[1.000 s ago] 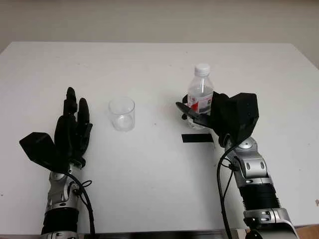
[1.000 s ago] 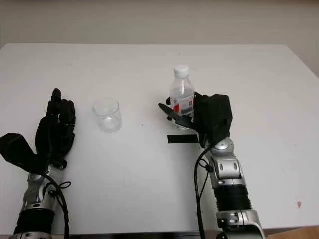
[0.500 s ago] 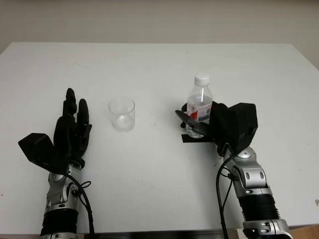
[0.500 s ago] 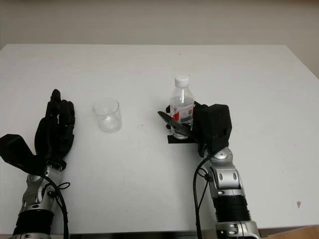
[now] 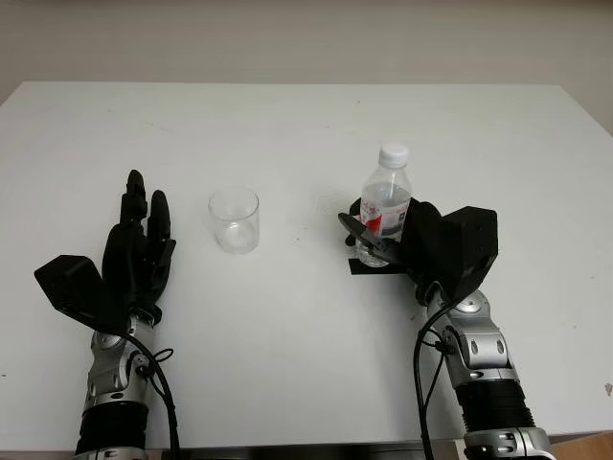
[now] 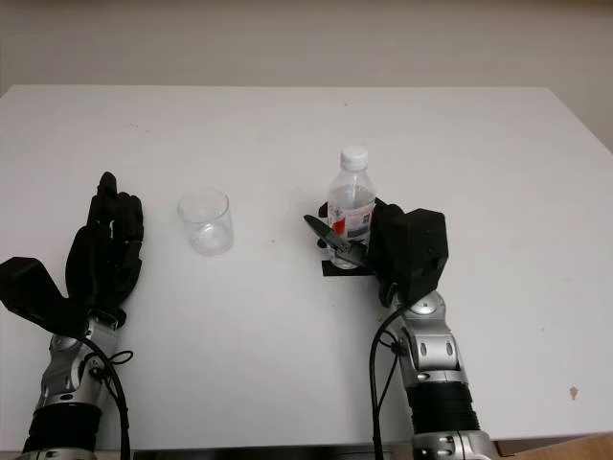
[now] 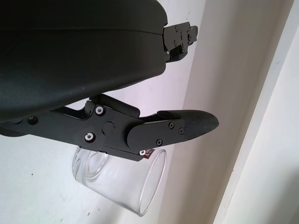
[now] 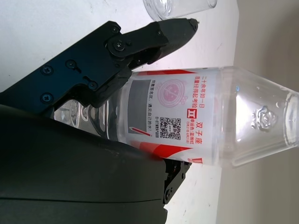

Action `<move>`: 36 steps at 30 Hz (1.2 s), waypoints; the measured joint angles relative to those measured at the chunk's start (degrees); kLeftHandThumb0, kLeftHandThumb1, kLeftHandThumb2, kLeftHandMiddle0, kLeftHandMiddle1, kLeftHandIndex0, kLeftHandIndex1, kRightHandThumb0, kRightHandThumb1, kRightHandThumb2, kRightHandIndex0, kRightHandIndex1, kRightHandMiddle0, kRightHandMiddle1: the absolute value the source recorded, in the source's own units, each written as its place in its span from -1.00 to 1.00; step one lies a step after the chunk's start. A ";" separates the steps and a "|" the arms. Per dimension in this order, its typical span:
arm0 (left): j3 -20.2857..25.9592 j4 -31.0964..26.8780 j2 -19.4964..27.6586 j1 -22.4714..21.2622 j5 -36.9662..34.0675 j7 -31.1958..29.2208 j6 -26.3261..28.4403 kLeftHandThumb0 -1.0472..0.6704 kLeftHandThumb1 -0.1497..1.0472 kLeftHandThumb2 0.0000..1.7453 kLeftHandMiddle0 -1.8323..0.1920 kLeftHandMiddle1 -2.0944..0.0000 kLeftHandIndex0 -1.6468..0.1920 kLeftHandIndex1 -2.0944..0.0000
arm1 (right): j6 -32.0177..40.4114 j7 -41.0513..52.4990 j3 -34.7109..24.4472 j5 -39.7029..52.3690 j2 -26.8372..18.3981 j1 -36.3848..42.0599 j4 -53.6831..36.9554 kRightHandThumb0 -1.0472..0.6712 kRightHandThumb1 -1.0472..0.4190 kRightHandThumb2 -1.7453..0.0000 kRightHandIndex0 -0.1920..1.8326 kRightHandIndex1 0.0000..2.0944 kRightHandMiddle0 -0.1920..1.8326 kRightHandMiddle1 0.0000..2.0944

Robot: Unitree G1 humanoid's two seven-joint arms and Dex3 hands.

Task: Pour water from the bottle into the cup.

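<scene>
bottle (image 5: 385,204): clear plastic, white cap on, red-and-white label, upright on a black strip on the white table, right of centre, fingers of the right hand (image 5: 378,240) around its lower body | cup (image 5: 235,219): clear, 1 piece, upright, mouth up, standing well left of the bottle
</scene>
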 measured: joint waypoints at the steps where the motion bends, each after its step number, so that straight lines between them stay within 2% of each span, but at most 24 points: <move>1: 0.00 -0.02 0.04 0.00 -0.01 -0.08 0.05 -0.49 1.00 -0.44 0.95 0.95 0.97 0.95 | -0.35 -0.03 -0.06 0.09 0.05 0.00 0.12 -0.35 -0.96 0.87 0.19 1.00 -0.27 1.00; 2: 0.00 -0.03 0.05 0.00 -0.01 -0.13 0.08 -0.49 1.00 -0.44 0.95 0.95 0.97 0.95 | -0.88 -0.17 -0.21 0.18 0.17 0.02 0.32 -0.37 -0.92 0.91 0.00 1.00 -0.42 1.00; 3: 0.00 -0.04 0.09 0.00 0.00 -0.21 0.12 -0.49 1.00 -0.44 0.95 0.95 0.97 0.95 | -1.48 -0.39 -0.35 0.23 0.41 0.06 0.52 -0.39 -0.91 0.92 -0.10 1.00 -0.50 1.00; 4: 0.00 -0.05 0.15 0.00 0.00 -0.30 0.18 -0.49 1.00 -0.43 0.95 0.95 0.97 0.96 | -2.21 -0.70 -0.37 0.20 0.61 0.11 0.71 -0.41 -0.87 0.94 -0.34 1.00 -0.62 0.95; 5: 0.00 -0.05 0.24 0.01 0.00 -0.43 0.26 -0.49 1.00 -0.43 0.95 0.95 0.98 0.96 | -2.76 -1.05 -0.37 0.10 0.71 0.14 0.91 -0.43 -0.84 0.95 -0.51 1.00 -0.69 0.90; 6: -0.01 -0.05 0.34 0.01 0.00 -0.50 0.31 -0.49 1.00 -0.42 0.95 0.95 0.97 0.95 | -3.02 -1.43 -0.22 -0.47 0.71 0.20 0.95 -0.48 -0.82 0.95 -0.69 0.93 -0.77 0.82; 7: 0.00 -0.05 0.43 0.01 0.02 -0.47 0.41 -0.50 1.00 -0.43 0.94 0.95 0.96 0.95 | -3.04 -1.75 0.31 -1.63 0.52 0.29 0.93 -0.56 -0.82 0.94 -0.87 0.65 -0.91 0.61; 8: 0.00 -0.06 0.48 0.01 0.05 -0.37 0.48 -0.50 1.00 -0.43 0.94 0.95 0.96 0.95 | -3.02 -1.97 0.89 -2.85 0.19 0.41 0.92 -0.59 -0.81 0.94 -0.93 0.56 -0.95 0.52; 10: -0.01 -0.07 0.56 0.01 0.20 -0.09 0.52 -0.50 1.00 -0.43 0.93 0.94 0.94 0.94 | -2.63 -1.93 1.88 -4.42 -0.51 0.59 0.66 -0.63 -0.80 0.94 -0.99 0.16 -0.99 0.26; 12: -0.01 -0.07 0.59 0.00 0.32 0.11 0.60 -0.50 1.00 -0.43 0.92 0.94 0.93 0.94 | -2.42 -1.41 2.37 -4.96 -1.02 0.74 -0.18 -0.64 -0.79 0.94 -1.00 -0.06 -0.99 0.08; 14: -0.02 -0.07 0.62 0.00 0.36 0.12 0.62 -0.50 1.00 -0.42 0.92 0.94 0.94 0.94 | -2.41 -0.30 2.54 -4.87 -1.53 0.78 -0.81 -0.64 -0.77 0.94 -1.00 -0.14 -0.99 -0.03; 17: -0.03 -0.06 0.69 0.00 0.36 -0.06 0.61 -0.49 1.00 -0.40 0.93 0.95 0.94 0.94 | -2.25 0.93 2.55 -4.44 -1.93 0.88 -0.99 -0.65 -0.76 0.94 -1.00 -0.18 -0.99 -0.09; 26: -0.02 0.12 1.16 -0.11 0.31 -0.60 0.91 -0.49 1.00 -0.41 0.92 0.95 0.93 0.94 | -2.25 0.77 2.32 -4.01 -1.94 1.72 -1.20 -0.65 -0.78 0.94 -1.00 -0.17 -0.98 -0.12; 28: -0.03 0.14 1.20 -0.12 0.34 -0.58 0.91 -0.49 1.00 -0.40 0.92 0.95 0.93 0.94 | -2.25 0.60 2.23 -3.91 -1.94 2.02 -1.93 -0.64 -0.78 0.94 -1.00 -0.33 -0.99 -0.26; 30: -0.03 0.18 1.21 -0.16 0.33 -0.60 0.91 -0.49 1.00 -0.40 0.93 0.95 0.94 0.94 | -2.25 0.59 2.10 -3.51 -1.94 2.32 -2.73 -0.67 -0.77 0.94 -0.97 -0.71 -0.96 -0.62; 32: -0.03 0.27 1.21 -0.24 0.31 -0.65 0.92 -0.49 1.00 -0.41 0.93 0.95 0.94 0.95 | -2.39 0.98 1.93 -3.25 -2.09 2.67 -3.24 -0.70 -0.78 0.94 -0.99 -0.90 -0.98 -0.80; 33: -0.04 0.31 1.21 -0.33 0.31 -0.60 0.98 -0.49 1.00 -0.42 0.92 0.95 0.93 0.94 | -3.53 1.44 1.92 -3.32 -2.52 3.08 -3.22 -0.75 -0.78 0.94 -1.00 -0.96 -0.99 -0.92; 36: 0.01 0.36 1.22 -0.39 0.27 -0.41 1.05 -0.49 1.00 -0.42 0.92 0.95 0.93 0.94 | -9.08 2.92 1.83 -3.63 -4.13 4.40 -2.88 -0.80 -0.79 0.93 -1.00 -0.99 -1.00 -0.99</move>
